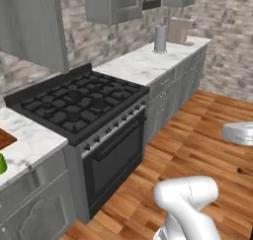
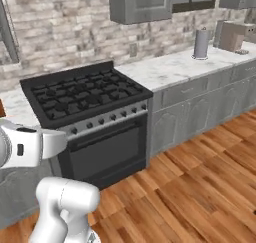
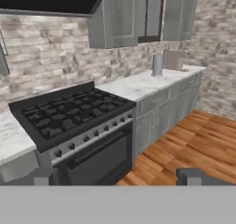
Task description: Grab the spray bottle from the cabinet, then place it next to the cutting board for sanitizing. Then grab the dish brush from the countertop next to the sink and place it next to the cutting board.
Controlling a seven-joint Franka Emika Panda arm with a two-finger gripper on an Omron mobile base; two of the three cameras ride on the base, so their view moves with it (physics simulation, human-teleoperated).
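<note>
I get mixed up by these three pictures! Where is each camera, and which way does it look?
Left base view: behind the arm, on its left, looking forward and down at the stove.
Right base view: behind the arm, on its right, facing the same stove.
Hand view: on the hand, facing the stove front; fingertips at the bottom.
All share the stove and counter.

A black gas stove (image 1: 79,105) stood against a brick wall (image 2: 70,32); wood plank floor (image 2: 200,187) lay at four o'clock.
</note>
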